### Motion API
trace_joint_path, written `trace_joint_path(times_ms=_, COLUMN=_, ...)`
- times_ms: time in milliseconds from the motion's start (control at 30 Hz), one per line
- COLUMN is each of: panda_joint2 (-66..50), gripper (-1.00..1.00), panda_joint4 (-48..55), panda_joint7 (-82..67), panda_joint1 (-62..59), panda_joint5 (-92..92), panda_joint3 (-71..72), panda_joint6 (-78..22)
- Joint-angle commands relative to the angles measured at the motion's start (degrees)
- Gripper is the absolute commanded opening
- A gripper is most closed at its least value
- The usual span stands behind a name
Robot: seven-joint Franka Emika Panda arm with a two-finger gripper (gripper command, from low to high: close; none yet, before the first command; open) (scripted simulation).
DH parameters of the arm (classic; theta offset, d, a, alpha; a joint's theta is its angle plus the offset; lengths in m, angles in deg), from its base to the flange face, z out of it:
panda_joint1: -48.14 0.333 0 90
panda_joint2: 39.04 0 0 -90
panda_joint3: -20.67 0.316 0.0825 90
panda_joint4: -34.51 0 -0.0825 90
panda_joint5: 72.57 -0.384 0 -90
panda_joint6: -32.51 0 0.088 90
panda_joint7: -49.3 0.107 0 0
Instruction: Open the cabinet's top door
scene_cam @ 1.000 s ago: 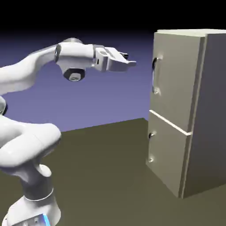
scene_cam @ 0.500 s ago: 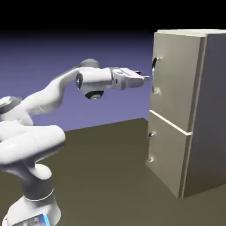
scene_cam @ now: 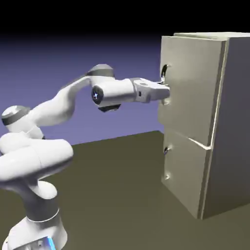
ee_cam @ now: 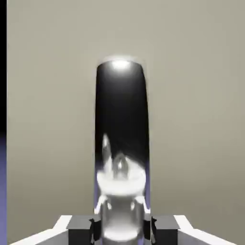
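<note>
top door (scene_cam: 191, 90) swung slightly out toward gripper (scene_cam: 166, 92) | fingers clamped on handle (ee_cam: 121, 119) between them, apparently for pulling leverage

- The top door (scene_cam: 193, 88) has swung slightly ajar from the cabinet (scene_cam: 237, 122).
- The end effector (scene_cam: 165, 90) has reached the curved handle (scene_cam: 164, 73) and closed on it.

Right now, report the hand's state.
Hand: closed on the curved, shiny dark metal bar handle of the tall beige top door, one fingertip on each side.
</note>
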Motion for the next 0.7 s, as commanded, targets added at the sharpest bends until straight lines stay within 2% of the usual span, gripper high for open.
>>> trace_joint_path(times_ms=0, panda_joint2=-0.36, gripper=-1.00, panda_joint4=-1.43, panda_joint7=-1.13, panda_joint1=0.37, panda_joint5=-0.04, panda_joint3=-0.81, panda_joint6=-2.44)
trace_joint_path(times_ms=333, panda_joint2=-6.01, gripper=-1.00, panda_joint4=-11.40, panda_joint7=-10.99, panda_joint1=-1.03, panda_joint5=3.54, panda_joint3=-10.17, panda_joint6=-27.36)
trace_joint_path(times_ms=667, panda_joint2=-15.71, gripper=-1.00, panda_joint4=-13.71, panda_joint7=-20.10, panda_joint1=-10.49, panda_joint5=12.83, panda_joint3=-19.04, panda_joint6=-52.28)
